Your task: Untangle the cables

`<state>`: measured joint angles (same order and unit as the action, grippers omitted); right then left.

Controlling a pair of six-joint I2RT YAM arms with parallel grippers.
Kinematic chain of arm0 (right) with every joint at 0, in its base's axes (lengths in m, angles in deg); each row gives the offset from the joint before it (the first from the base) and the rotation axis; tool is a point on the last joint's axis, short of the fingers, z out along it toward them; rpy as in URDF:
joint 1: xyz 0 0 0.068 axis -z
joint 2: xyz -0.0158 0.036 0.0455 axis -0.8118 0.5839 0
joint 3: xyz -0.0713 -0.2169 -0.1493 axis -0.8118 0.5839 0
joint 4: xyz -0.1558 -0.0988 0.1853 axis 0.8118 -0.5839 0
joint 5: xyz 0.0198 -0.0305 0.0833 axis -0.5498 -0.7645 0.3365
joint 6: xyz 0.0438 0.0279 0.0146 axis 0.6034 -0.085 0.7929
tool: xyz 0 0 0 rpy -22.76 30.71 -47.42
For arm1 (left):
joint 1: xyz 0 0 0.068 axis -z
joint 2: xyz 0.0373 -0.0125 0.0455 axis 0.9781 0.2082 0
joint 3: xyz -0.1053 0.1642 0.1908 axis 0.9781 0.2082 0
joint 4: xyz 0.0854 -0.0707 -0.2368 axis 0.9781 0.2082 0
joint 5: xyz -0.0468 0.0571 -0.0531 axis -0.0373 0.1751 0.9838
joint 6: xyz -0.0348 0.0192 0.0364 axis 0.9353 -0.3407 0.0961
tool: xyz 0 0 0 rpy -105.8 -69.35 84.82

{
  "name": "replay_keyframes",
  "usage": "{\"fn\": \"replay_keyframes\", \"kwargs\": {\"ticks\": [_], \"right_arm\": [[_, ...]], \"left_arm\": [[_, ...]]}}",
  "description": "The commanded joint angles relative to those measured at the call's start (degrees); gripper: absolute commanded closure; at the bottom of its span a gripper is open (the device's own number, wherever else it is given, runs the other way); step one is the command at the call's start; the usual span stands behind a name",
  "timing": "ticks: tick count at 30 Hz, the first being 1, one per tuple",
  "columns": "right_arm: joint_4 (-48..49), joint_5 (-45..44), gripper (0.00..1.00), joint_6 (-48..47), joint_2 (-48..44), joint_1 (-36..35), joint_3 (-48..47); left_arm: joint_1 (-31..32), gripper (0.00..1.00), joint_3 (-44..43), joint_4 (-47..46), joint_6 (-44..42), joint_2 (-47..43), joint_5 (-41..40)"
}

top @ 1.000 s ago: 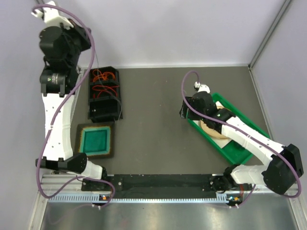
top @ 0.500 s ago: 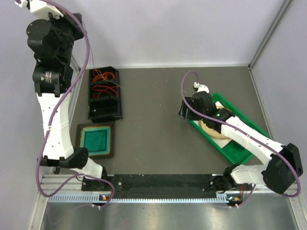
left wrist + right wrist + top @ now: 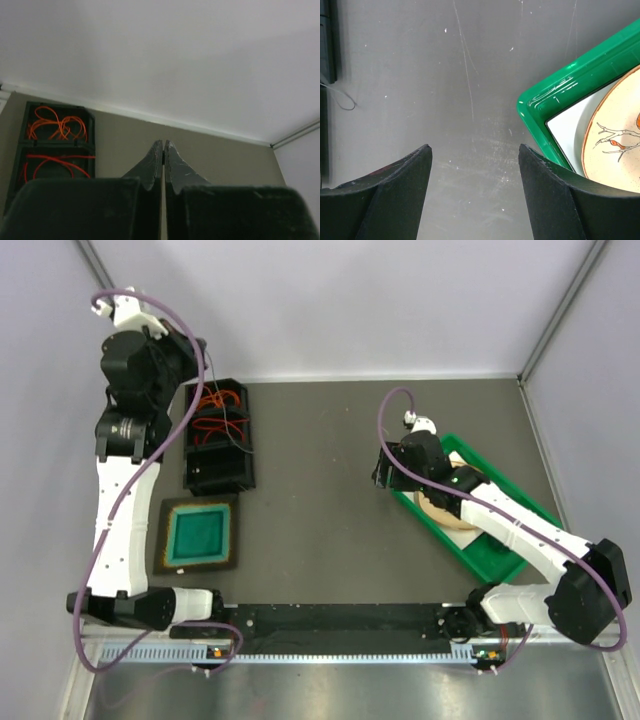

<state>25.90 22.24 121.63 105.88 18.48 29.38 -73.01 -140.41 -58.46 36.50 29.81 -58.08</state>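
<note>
Orange-red cables lie in loose loops in the two far compartments of a black organizer at the back left. They show again as cables in the organizer at the left of the left wrist view. A thin dark cable runs across the organizer, and its loop trails onto the table. My left gripper hangs high above the table, at the organizer's far end, jaws pressed shut; I make out nothing between them. My right gripper hovers open over bare table beside the green bin's corner.
A green bin at the right holds a patterned plate; its corner and the plate fill the right side of the right wrist view. A teal tray sits near the left arm's base. Walls close the back and sides.
The left arm swung up and back toward the corner, then came forward and down again over the organizer's far end. The right arm has not moved.
</note>
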Motion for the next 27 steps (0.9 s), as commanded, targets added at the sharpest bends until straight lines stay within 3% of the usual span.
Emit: {"fn": "replay_keyframes", "kwargs": {"ticks": [1,4,14,27], "right_arm": [[1.9,0.9,0.3,0.2,0.3,0.5,-0.7],[2.3,1.4,0.3,0.1,1.0,0.5,-1.6],[2.0,2.2,0.31,1.0,0.5,0.5,-1.3],[1.6,2.0,0.31,0.9,-0.7,0.5,-0.2]], "left_arm": [[0.3,1.0,5.3,-2.5,2.7,-6.9,2.1],[0.5,1.0,5.6,0.4,2.4,-8.7,1.5],[0.5,1.0,-6.3,7.2,3.4,-7.5,6.5],[0.5,1.0,-5.9,11.5,4.8,-9.9,8.4]]}}
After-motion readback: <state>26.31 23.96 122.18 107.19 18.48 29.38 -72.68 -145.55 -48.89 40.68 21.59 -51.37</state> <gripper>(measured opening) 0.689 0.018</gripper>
